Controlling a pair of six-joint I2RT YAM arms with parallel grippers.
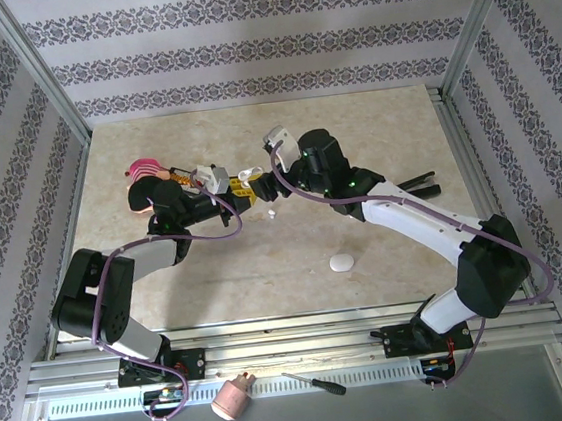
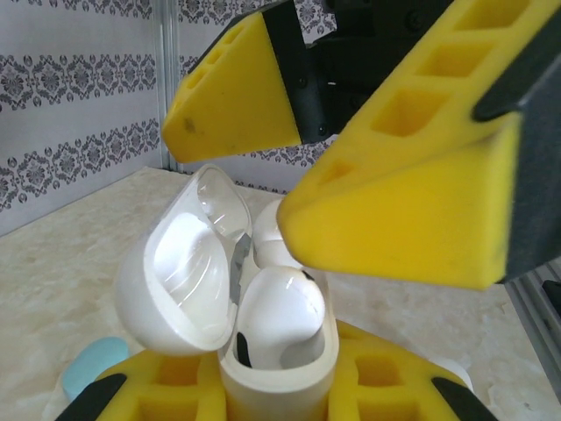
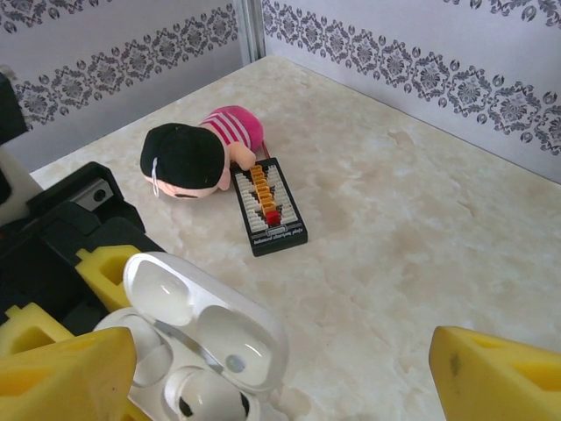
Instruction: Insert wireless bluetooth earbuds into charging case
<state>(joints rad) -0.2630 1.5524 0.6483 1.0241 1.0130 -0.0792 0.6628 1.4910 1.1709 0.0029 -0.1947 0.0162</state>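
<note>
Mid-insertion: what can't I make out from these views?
Second slot of the open white plastic charging case: left wrist view, the right gripper covers it.
Pale blue-green rounded object: left wrist view, partly behind the left gripper; bud or case unclear.
Tiny white speck on the table: top view, too small to identify.

Bright, even overhead light, soft shadows, glare on the glossy charging case (image 2: 188, 272), close foreground blurred
</note>
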